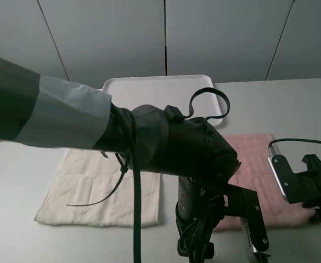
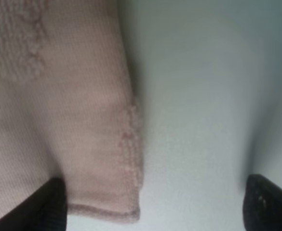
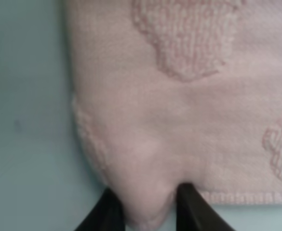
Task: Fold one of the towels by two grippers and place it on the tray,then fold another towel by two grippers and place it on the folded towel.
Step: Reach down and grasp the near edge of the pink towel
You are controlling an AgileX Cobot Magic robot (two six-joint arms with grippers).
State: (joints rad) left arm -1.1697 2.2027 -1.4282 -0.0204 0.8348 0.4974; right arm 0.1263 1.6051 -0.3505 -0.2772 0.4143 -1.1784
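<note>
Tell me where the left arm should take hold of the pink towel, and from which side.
Grip the pink towel at its near hemmed corner, coming down from above and closing across the hem. It lies flat on the table, so only an edge offers purchase, and the open left jaws straddle that corner.

High overview; wrists close on pink towel

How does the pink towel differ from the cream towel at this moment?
The pink towel is pale pink; the cream towel is off-white. The right gripper pinches the pink towel's edge; no gripper is at the cream towel. The pink towel lies right of the cream towel. Both lie unfolded on the table, with embossed patterns.
</note>
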